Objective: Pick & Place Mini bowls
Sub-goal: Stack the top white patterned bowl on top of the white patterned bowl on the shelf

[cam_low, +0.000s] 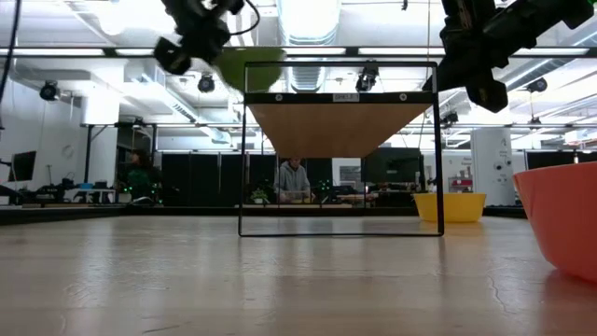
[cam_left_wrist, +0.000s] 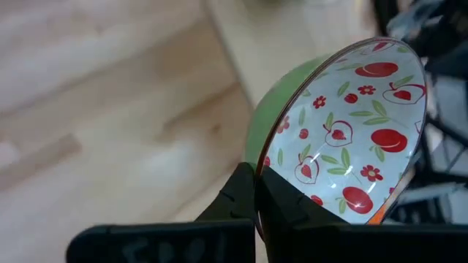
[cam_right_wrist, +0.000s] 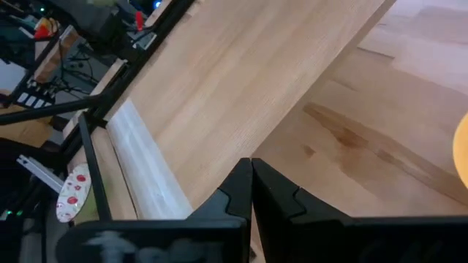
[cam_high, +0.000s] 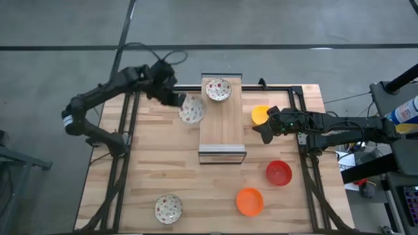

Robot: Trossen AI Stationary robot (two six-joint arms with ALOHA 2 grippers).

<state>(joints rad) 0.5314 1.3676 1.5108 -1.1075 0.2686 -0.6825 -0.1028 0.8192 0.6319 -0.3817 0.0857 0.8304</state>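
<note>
Green-backed speckled bowl [cam_left_wrist: 344, 139] is pinched at its rim by the left gripper [cam_high: 175, 98], carried tilted just beside the wooden board [cam_high: 221, 130], likely for placing beside the bowl on it [cam_high: 218, 89]; right gripper [cam_high: 266, 132], fingers pressed together and empty, waits by the yellow bowl [cam_high: 260, 115].

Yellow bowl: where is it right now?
In the high view the yellow bowl sits on the table right of the wooden board, beside the shut right gripper.

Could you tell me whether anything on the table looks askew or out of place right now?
Only one thing: the left gripper holds a speckled bowl tilted on edge in the air, beside the wooden board. The other bowls sit upright.
</note>
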